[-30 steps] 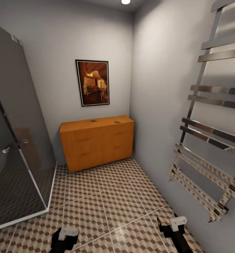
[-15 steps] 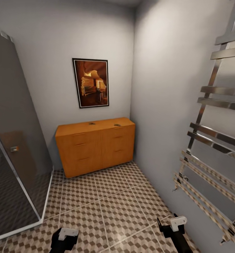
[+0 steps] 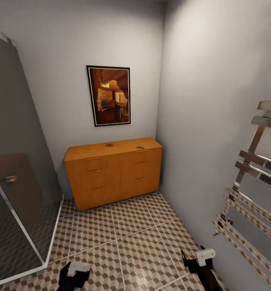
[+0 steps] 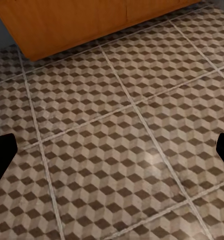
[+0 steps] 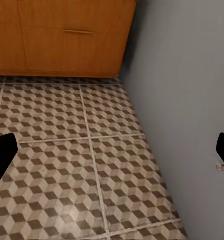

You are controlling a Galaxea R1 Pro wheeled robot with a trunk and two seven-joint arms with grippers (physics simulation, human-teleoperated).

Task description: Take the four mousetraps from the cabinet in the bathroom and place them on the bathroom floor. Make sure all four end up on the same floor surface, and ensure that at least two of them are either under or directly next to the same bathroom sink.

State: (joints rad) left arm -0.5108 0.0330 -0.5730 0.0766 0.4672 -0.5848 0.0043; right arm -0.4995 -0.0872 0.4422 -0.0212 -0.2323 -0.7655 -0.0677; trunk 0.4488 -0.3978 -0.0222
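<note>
— Grey walls meet in the far corner, and the cabinet (image 3: 113,171) stands against the back wall there, its right end next to the side wall. What sits on it?

— Two small dark things on its flat top, one near the middle of the back edge (image 3: 109,144) and one toward the right end (image 3: 140,147); too small to say whether they are mousetraps. A framed picture (image 3: 109,95) hangs above.

— And below?

— The bathroom floor (image 3: 123,234) with its cube-pattern tiles runs from the cabinet's foot toward the robot. A glass shower enclosure (image 3: 14,169) stands along the floor's left edge, a chrome towel rail (image 3: 253,190) on the right wall.

— The claws?

— The left gripper (image 4: 112,150) hangs over the tiles with its two dark fingertips spread wide, nothing between them. The right gripper (image 5: 112,150) is likewise spread and empty, over the floor beside the right wall, the cabinet's drawer fronts ahead of it
</note>
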